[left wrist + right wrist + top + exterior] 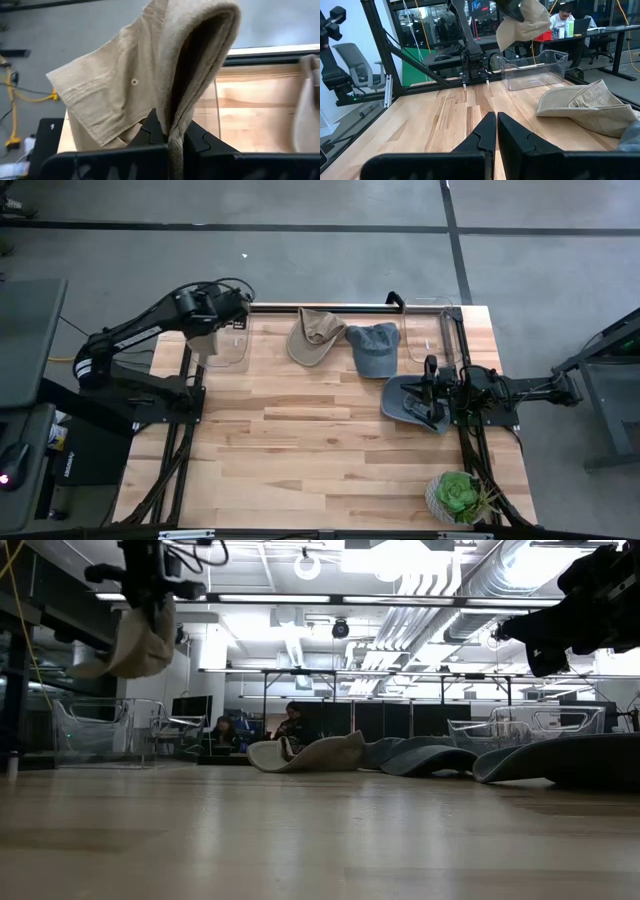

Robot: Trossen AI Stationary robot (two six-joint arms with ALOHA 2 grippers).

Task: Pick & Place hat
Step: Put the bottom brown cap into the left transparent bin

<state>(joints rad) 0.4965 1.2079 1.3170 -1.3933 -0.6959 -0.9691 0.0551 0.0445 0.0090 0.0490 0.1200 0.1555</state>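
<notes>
My left gripper (215,320) is raised over the clear bin (230,352) at the table's far left and is shut on a tan hat (140,642), which hangs below it. My right gripper (496,131) is shut on nothing. It hovers by the table's right edge above a dark grey-blue hat (408,400) lying flat on the wood. A second tan hat (315,335) and a blue-grey cap (372,348) rest on the table near the far edge, side by side. My left gripper pinches a folded edge of the tan hat (175,131) between its two fingers, coming from above. Several layers of cloth pass through the fingers. The hat is lifted clear and hangs slack below the gripper, above the clear bin.
A second clear bin (432,332) stands at the far right corner. A potted green plant (458,495) sits at the near right corner. Bare wood (300,450) fills the middle and near part of the table. People sit at desks (290,725) in the room beyond.
</notes>
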